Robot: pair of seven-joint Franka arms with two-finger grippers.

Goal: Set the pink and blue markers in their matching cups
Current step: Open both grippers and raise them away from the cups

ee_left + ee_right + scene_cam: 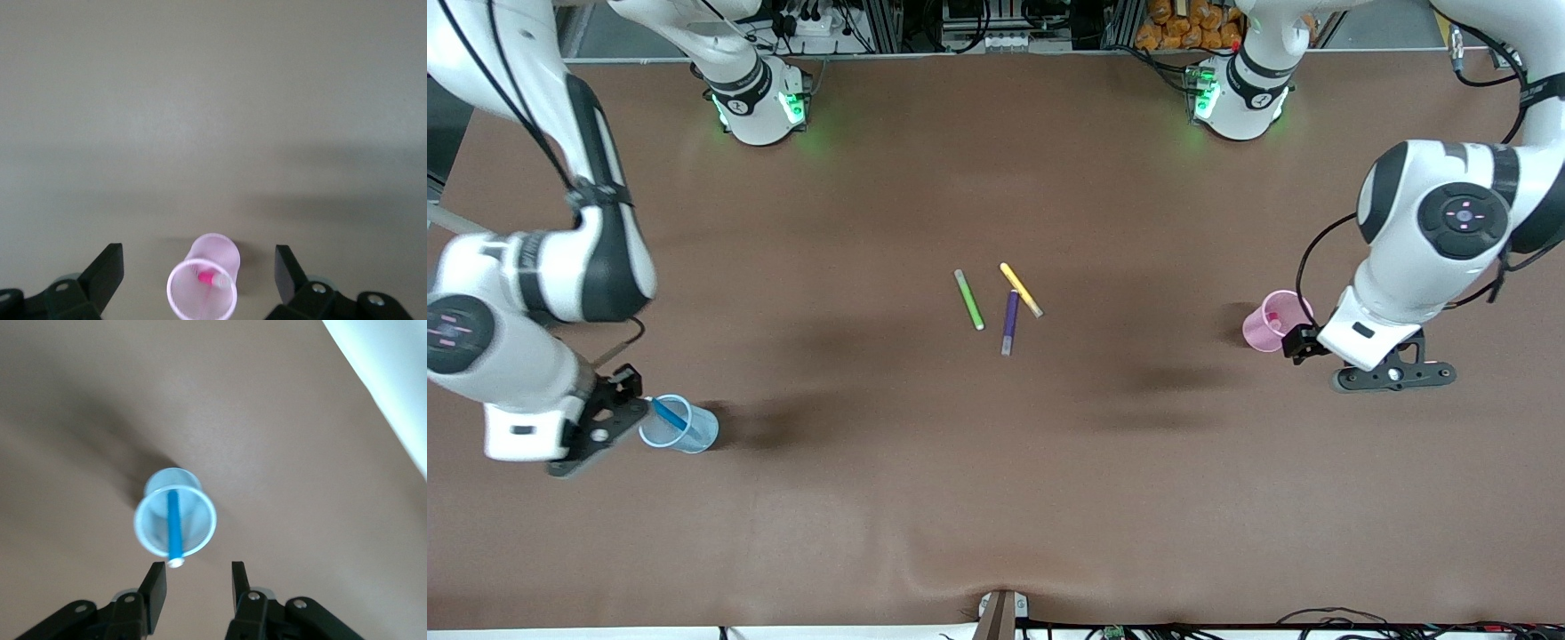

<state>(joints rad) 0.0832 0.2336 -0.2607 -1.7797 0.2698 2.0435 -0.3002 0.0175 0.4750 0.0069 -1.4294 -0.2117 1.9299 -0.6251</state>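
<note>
**Already both markers stand in their cups**

The blue marker point(669, 415) leans inside the pale blue cup point(685, 430), which stands upright on the table point(996, 498) toward the right arm's end and nearer the front camera than the loose pens. In the right wrist view the marker point(173, 528) runs from the cup's floor up to its rim point(208, 520), its pale end resting on the edge. The right tool point(609, 418) hangs just beside that cup, over the table; its fingers point(155, 587) are parted by a narrow gap and grip nothing.

The pink marker point(211, 278) lies inside the pale pink cup point(1272, 322), toward the left arm's end. The left tool point(1316, 342) is just beside it, fingers point(107, 272) spread wide on either side of the cup point(192, 303) without touching it, holding nothing.

Mid-table, well apart from both cups, lie a green marker point(968, 300), a yellow marker point(1021, 290) and a purple marker point(1010, 322), the purple one's upper end close to the yellow
</note>
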